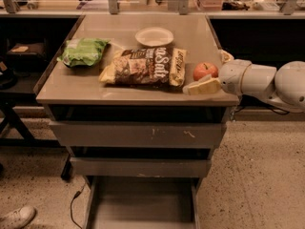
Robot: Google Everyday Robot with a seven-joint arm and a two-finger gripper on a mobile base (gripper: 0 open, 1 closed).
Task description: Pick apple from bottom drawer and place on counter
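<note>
Apple sits on the counter, near the right front corner, stem side up, red with a yellowish patch. Hand reaches in from the right at counter height, on a white arm that enters from the right edge. Its pale fingers are spread well apart on either side of the apple: one lies along the counter's front edge just in front of the fruit, the other is behind it towards the right rim. Neither appears to press on the apple, so the hand grips nothing. Just left of the apple lies a brown snack bag, flat, label up. Further left is a green bag. A white bowl stands behind the snack bag, towards the rear. Below the counter, two grey drawers are closed. Bottom drawer is pulled out, flat floor showing. A white shoe is at the lower left.
</note>
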